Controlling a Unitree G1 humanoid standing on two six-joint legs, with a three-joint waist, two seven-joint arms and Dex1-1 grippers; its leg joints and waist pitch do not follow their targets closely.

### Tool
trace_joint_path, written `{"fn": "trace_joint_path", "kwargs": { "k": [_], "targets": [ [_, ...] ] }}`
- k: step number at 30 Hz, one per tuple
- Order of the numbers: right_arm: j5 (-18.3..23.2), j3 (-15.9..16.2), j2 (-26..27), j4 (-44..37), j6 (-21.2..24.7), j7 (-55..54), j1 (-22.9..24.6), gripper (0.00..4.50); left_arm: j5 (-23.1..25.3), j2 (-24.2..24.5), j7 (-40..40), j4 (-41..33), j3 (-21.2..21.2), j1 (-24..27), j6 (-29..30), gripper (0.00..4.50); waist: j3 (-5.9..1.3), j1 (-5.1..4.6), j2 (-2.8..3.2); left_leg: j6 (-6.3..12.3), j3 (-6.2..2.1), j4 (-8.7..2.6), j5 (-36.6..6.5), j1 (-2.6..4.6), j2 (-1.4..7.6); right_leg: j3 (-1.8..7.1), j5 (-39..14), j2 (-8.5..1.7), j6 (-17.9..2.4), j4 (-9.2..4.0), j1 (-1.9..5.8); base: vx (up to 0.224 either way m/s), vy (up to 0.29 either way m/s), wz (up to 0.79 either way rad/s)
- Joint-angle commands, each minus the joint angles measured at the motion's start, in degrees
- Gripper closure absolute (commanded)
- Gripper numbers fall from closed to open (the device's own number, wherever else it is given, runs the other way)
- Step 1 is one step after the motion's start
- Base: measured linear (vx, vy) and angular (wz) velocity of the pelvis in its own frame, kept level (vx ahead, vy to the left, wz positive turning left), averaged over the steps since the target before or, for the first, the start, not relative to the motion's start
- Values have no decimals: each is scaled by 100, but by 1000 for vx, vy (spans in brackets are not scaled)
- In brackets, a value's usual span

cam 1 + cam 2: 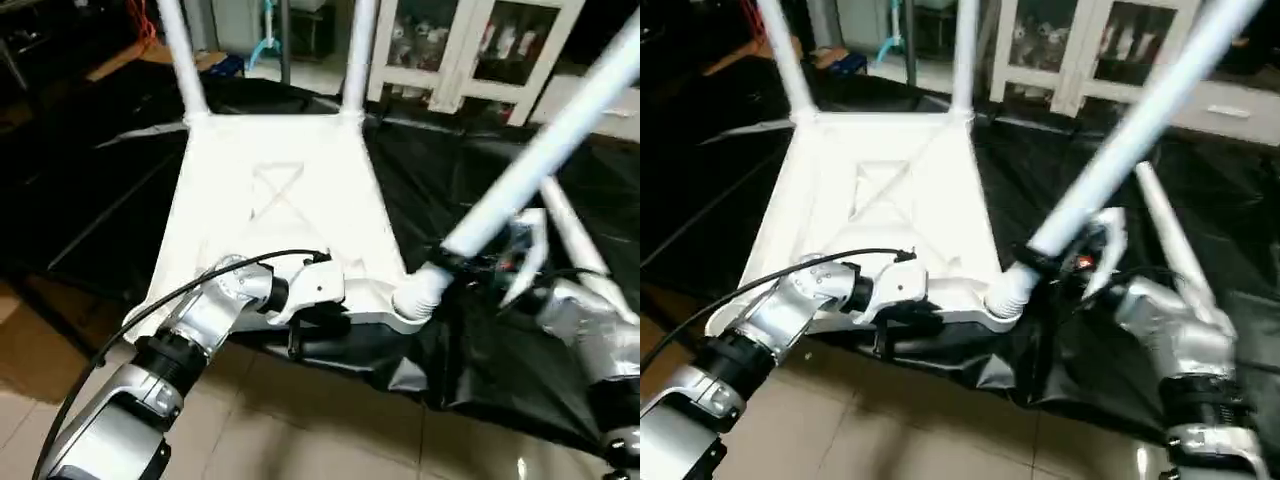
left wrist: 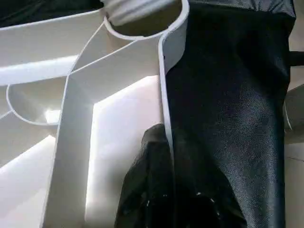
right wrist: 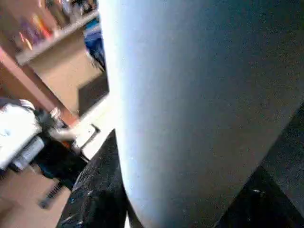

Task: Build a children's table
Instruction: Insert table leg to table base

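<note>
A robot's two grippers hold an upside-down white table on a black sheet.

Nearest, the left gripper [image 1: 318, 322] is pinched shut on the near edge of the white plastic square table top [image 1: 285, 215], one black finger [image 2: 152, 175] inside the thin rim and one outside. The top lies upside down on the black plastic sheet [image 1: 470, 200] that covers a work table, and its ribs cross in an X. At the near right corner, the right gripper [image 1: 1065, 262] is closed around a long white tube leg [image 1: 1130, 130]. This leg leans away to the right, and its ridged end sits at the round corner socket [image 1: 412, 305]. Another white tube leg [image 1: 568, 238] lies on the sheet just beside the right arm. At the two far corners, two white legs [image 1: 180, 55] stand straight up. Farthest back is a white cabinet with glass doors [image 1: 470, 50].
</note>
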Motion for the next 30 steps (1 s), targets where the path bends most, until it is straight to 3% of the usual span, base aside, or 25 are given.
{"fn": "trace_joint_path", "kwargs": {
  "k": [1,2,3,4,6,7,8,10,12,17,22,24,29,30],
  "targets": [
    [231,-122,-210,-47,552,169,20,269,180,121,2,133,-65,57,24,450,-292,6,-80,609,-197,-427,294,139,421,161,1079,-213,-1482,-107,156,0,0,0],
    [231,-122,-210,-47,552,169,20,269,180,121,2,133,-65,57,24,450,-290,31,-77,742,-186,-402,488,131,409,151,1271,-209,-1509,-90,161,0,0,0],
    [485,-228,-315,-128,862,283,-9,269,177,126,0,128,-70,65,22,450,-292,77,-72,926,-169,-365,726,131,410,145,1489,-215,-1533,-57,159,51,-12,1],
    [623,-298,-369,-150,1023,330,-32,269,176,128,-4,122,-75,71,23,450,-302,100,-99,1063,-172,-337,838,109,409,145,1577,-232,-1548,-28,180,0,0,0],
    [778,-391,-417,-195,1207,350,-45,269,172,132,-7,108,-82,80,27,450,-309,132,-94,1160,-183,-325,835,94,427,133,1389,-254,-1530,-20,174,0,0,0],
    [778,-391,-417,-195,1207,350,-45,269,172,132,-7,108,-82,80,27,450,-297,143,-95,1143,-183,-329,713,90,440,126,1075,-259,-1511,-41,159,0,0,0],
    [1120,-624,-493,-254,1611,352,-85,269,164,138,-30,62,-90,106,48,450,-294,147,-92,1114,-183,-335,637,90,448,122,895,-263,-1497,-50,154,0,0,0],
    [1367,-796,-543,-297,1874,355,-104,269,158,140,-50,25,-96,126,70,450,-278,163,-100,986,-175,-359,337,107,463,129,297,-247,-1482,-95,143,0,0,0],
    [1637,-995,-586,-365,2232,316,-122,269,150,147,-72,-9,-104,148,84,450,-273,172,-96,882,-180,-368,248,109,465,130,84,-240,-1454,-106,138,0,0,0],
    [1774,-1081,-615,-445,2464,301,-119,269,156,155,-89,-19,-105,157,80,450,-289,169,-93,804,-172,-345,341,108,443,124,156,-229,-1442,-89,128,0,0,0],
    [1838,-1075,-612,-645,2677,194,-58,269,164,180,-111,-19,-115,156,72,450,-322,203,-114,1003,-179,-280,762,82,423,128,726,-223,-1488,-7,136,0,0,0],
    [1838,-1075,-612,-645,2677,194,-58,269,164,180,-111,-19,-115,156,72,450,-319,214,-109,1040,-172,-275,727,81,424,124,642,-229,-1490,-14,127,0,0,0],
    [1786,-1080,-568,-728,2656,75,-48,269,178,179,-111,-30,-120,165,89,450,-312,247,-106,931,-174,-285,635,90,432,123,385,-217,-1459,-22,121,0,0,0],
    [1484,-894,-562,-781,2377,10,-16,269,182,182,-113,-31,-120,167,89,450,-317,250,-103,928,-175,-281,667,95,431,121,426,-214,-1459,-13,119,0,0,0]
  ]
}}
